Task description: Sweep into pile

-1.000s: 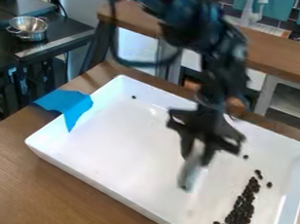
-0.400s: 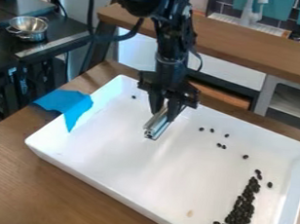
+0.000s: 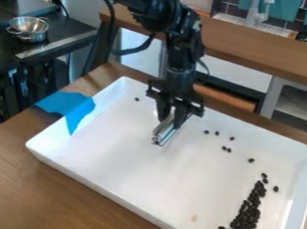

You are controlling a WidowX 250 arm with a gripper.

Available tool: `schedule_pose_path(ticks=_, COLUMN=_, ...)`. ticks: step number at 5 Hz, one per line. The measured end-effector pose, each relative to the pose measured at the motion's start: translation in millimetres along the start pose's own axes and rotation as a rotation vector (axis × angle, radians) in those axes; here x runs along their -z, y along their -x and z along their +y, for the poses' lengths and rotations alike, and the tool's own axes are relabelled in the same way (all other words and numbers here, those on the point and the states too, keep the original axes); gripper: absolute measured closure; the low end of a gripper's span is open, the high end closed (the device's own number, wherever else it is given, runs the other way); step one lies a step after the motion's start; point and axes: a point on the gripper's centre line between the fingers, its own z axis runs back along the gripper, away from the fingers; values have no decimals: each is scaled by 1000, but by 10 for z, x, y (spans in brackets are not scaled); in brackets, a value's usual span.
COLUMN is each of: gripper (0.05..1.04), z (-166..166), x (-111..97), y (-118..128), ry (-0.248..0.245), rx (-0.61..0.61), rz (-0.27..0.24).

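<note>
Beans [image 3: 244,216] — dark ovals | tray [image 3: 106,153] — smooth, white | hand [image 3: 171,124] gripping grooved metal bar [image 3: 163,135]

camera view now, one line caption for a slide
Gripper holding a metal bar in a white tray, dark beans piled at one side

Scene illumination is bright and diffuse across the white tray [image 3: 112,158]; the direction of the source cannot be determined. Soft, low-contrast grey shading lies on the tray floor near the metal bar [image 3: 165,131]. Narrow highlights mark the bar, and small glints show on the black arm [image 3: 158,9]. The steel bowl [image 3: 29,26] returns specular reflections. The wooden desk [image 3: 17,176] presents mid-tones; deep shadow occupies the area beneath the black worktop [image 3: 0,54].
</note>
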Motion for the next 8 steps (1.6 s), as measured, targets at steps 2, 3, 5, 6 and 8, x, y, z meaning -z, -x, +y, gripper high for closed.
schedule_pose_path(ticks=2, gripper=722, z=-201, x=155, y=-14, ry=-29, rx=11, rz=21)
schedule_pose_path(ticks=3, gripper=722, z=-247, x=184, y=0, ry=-41, rx=-1, rz=23)
schedule_pose_path(ticks=5, gripper=722, z=-450, x=199, y=23, ry=-41, rx=31, rz=17)
schedule_pose_path(ticks=6, gripper=722, z=-581, x=199, y=38, ry=-34, rx=47, rz=15)
schedule_pose_path(ticks=8, gripper=722, z=-738, x=204, y=26, ry=-35, rx=46, rz=2)
